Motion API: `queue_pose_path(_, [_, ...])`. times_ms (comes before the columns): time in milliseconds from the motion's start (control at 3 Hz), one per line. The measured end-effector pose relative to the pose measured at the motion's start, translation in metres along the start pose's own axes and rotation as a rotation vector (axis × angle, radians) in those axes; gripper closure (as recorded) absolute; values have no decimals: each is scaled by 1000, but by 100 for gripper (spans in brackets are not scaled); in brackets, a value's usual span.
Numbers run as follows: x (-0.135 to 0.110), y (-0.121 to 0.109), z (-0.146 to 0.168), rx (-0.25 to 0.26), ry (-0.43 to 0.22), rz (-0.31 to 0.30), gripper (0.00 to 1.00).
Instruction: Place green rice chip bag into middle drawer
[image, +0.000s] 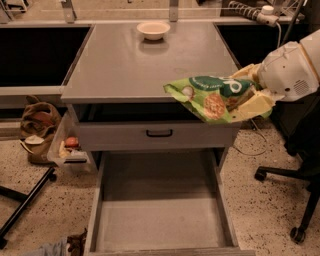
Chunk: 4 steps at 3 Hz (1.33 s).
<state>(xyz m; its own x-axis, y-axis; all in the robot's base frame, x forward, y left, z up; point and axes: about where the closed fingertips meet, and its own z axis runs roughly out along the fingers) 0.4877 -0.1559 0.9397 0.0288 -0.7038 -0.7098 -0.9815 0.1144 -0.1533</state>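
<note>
Jaws grip green rice chip bag (214, 98) at tabletop (135, 70) corner.

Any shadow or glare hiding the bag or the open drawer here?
Camera view: dim light, no glare. The green rice chip bag, clamped in the gripper at the countertop's right front corner, is well lit; the middle drawer shows clearly; only the recess under the countertop is black.

One bowl (153, 30), one bag (212, 99), end effector (251, 91) right

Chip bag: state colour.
Bright green bag, tan chip pictures; camera view. The gripper holds it at the cabinet's right edge.
</note>
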Motion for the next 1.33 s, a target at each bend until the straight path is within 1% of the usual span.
queue_pose_path(333, [24, 2, 32, 15, 59, 18, 100])
queue_pose_path(667, [77, 7, 91, -5, 114, 117, 100])
queue_pose_path(1000, [111, 18, 145, -86, 149, 162, 100])
queue_pose_path(1333, [129, 25, 177, -153, 143, 193, 100])
